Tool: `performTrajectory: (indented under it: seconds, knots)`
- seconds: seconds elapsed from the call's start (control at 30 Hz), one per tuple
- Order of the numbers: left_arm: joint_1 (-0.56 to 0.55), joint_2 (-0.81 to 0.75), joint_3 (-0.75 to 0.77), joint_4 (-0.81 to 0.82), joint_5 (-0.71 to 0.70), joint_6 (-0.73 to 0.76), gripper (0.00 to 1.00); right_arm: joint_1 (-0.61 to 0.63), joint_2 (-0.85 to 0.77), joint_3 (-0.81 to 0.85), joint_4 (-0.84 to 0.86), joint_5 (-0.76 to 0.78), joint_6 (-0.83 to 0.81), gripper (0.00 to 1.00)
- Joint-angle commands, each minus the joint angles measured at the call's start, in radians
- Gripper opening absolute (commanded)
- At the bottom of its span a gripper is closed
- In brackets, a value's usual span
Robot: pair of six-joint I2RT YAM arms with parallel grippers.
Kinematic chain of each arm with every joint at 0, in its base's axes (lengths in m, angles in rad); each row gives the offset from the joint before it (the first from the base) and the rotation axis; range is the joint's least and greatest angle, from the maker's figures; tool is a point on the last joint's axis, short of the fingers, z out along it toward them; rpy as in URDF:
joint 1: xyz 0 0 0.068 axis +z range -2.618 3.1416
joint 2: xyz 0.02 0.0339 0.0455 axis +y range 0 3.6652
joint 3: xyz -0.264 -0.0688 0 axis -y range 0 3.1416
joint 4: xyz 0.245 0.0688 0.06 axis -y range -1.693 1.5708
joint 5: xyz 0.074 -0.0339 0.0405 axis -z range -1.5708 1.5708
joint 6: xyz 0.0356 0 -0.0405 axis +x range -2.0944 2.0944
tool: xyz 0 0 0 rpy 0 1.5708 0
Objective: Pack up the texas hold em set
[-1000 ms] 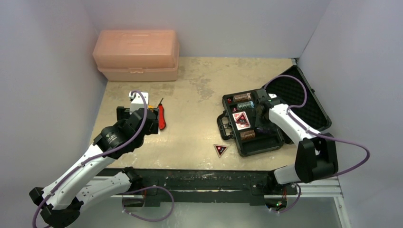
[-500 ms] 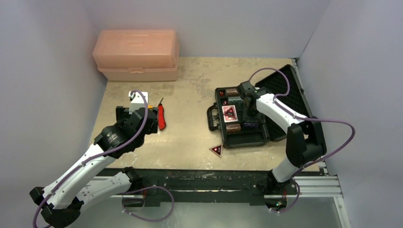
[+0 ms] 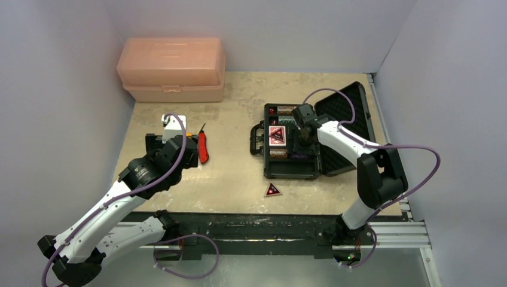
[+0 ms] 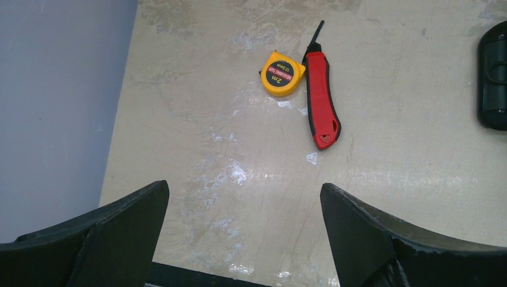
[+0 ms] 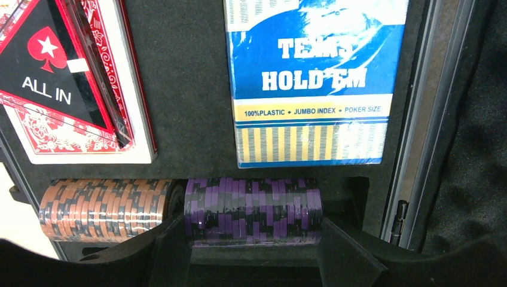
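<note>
The mottled beige counter (image 3: 239, 107) carries a large peach plastic box (image 3: 172, 69), closed, at its 11 o'clock corner. At about 3 o'clock from the counter's middle lies the small black foam-lined case (image 3: 287, 170). It is open, with its lid (image 3: 344, 113) laid back toward 2 o'clock and its handle (image 3: 256, 139) facing 9 o'clock. The right end effector (image 5: 254, 224) is down inside the case, its fingers (image 5: 350, 257) spread to bracket both ends of a purple-and-black chip stack (image 5: 251, 203) lying on its side in a foam slot; whether they press on it I cannot tell. The left end effector (image 4: 243, 186) hangs released over bare counter at 9 o'clock, with nothing between its fingers. A blue card deck (image 5: 311, 84) printed HOLD'EM sits at 12 o'clock of the purple stack and a red-backed deck (image 5: 89, 140) at 10 o'clock. An orange-and-black chip stack (image 5: 101, 209) lies just beside the purple stack's 9 o'clock end. A red folding knife (image 4: 321, 98) rests near the left end effector, with a yellow tape measure (image 4: 282, 74) just beside it. One black-red triangular token (image 5: 54, 78) marked ALL IN lies on the red-backed deck; a second triangular token (image 3: 272, 190) lies on the counter at 6 o'clock of the case, apart from it.
</note>
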Motion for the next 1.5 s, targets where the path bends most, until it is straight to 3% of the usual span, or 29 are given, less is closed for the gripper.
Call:
performTrajectory:
  seconds: [0.0, 0.13, 0.67, 0.87, 1.0, 1.13, 1.33, 1.47]
  knots:
    - [0.006, -0.009, 0.010, 0.017, -0.011, 0.016, 0.98, 0.009, -0.011, -0.013, 0.095, -0.087, 0.028, 0.14]
    - [0.005, -0.012, 0.009, 0.017, -0.010, 0.015, 0.98, 0.009, -0.009, 0.008, 0.094, -0.085, 0.015, 0.21]
    - [0.005, -0.018, 0.010, 0.015, -0.008, 0.014, 0.98, 0.008, -0.075, 0.071, 0.007, -0.042, 0.000, 0.74]
    - [0.006, -0.020, 0.010, 0.015, -0.009, 0.012, 0.98, 0.007, -0.101, 0.089, -0.017, -0.038, -0.002, 0.85]
    - [0.006, -0.021, 0.010, 0.016, -0.008, 0.013, 0.98, 0.009, -0.117, 0.098, -0.032, -0.041, -0.002, 0.87]
    - [0.006, -0.021, 0.010, 0.016, -0.007, 0.013, 0.98, 0.007, -0.155, 0.093, -0.042, 0.007, -0.004, 0.82]
    - [0.006, -0.020, 0.010, 0.015, -0.005, 0.013, 0.98, -0.056, -0.193, 0.033, -0.057, 0.120, 0.008, 0.64]
    - [0.005, -0.018, 0.010, 0.016, -0.003, 0.014, 0.97, -0.081, -0.192, -0.004, -0.052, 0.150, 0.015, 0.57]
